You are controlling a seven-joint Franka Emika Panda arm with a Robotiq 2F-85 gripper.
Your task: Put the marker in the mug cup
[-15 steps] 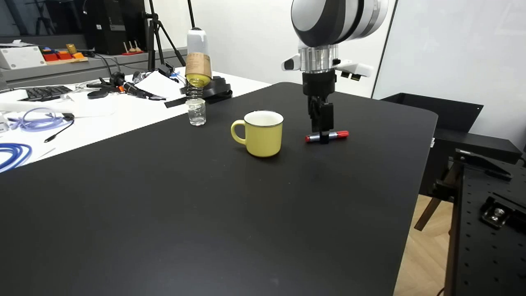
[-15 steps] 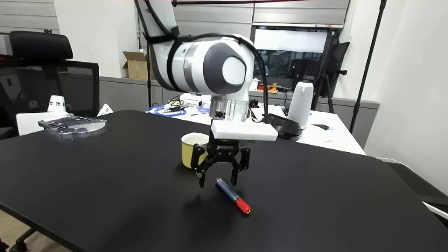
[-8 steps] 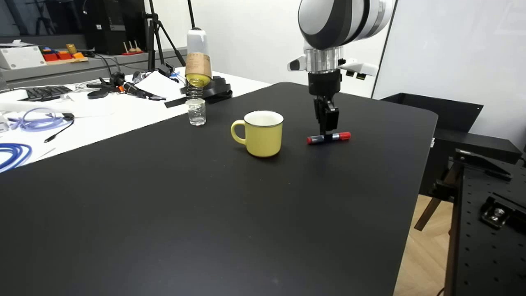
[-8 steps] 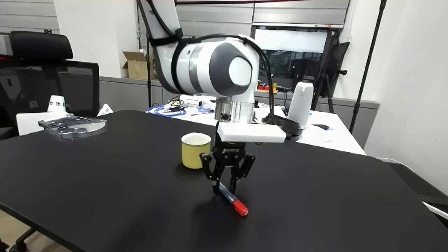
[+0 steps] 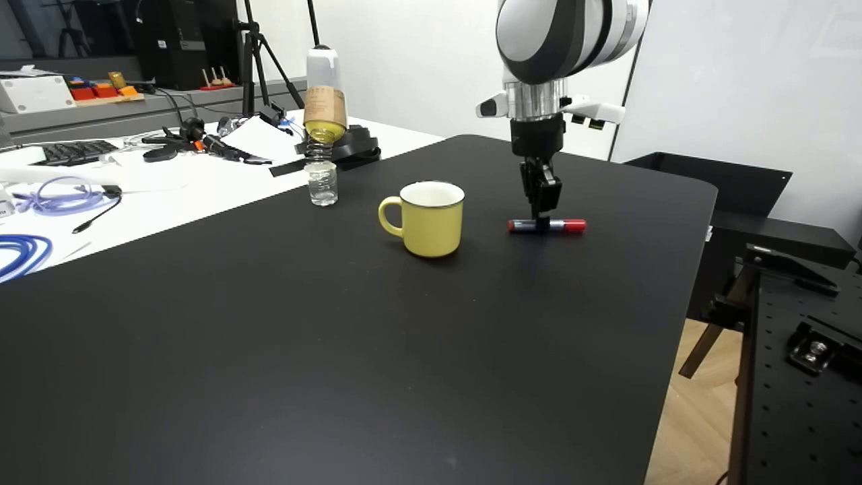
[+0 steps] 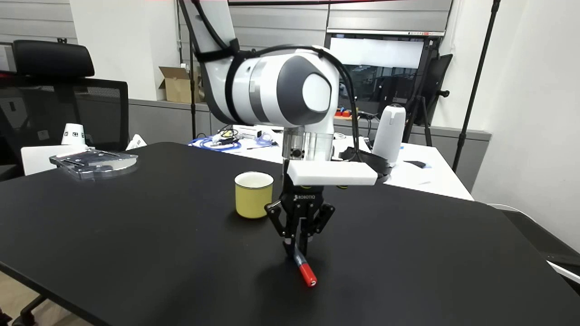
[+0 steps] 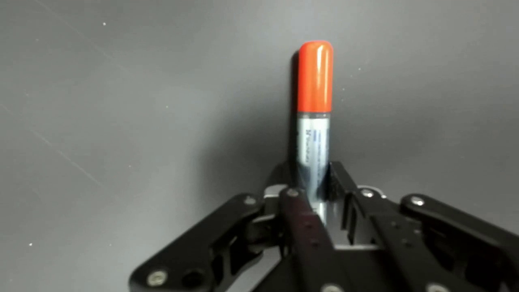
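Grasp step, looks like: the slim red-and-silver plastic marker [image 7: 314, 136] is pinched by the jaws, so next it should be lifted above the squat yellow enamel-look mug [image 5: 433, 226].

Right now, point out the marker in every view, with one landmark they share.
In an exterior view: marker, right of centre, near mid-height.
In an exterior view: marker, low, just right of centre.
Wrist view: marker, right of centre, partly hidden.
Landmark: the tool, in all three.
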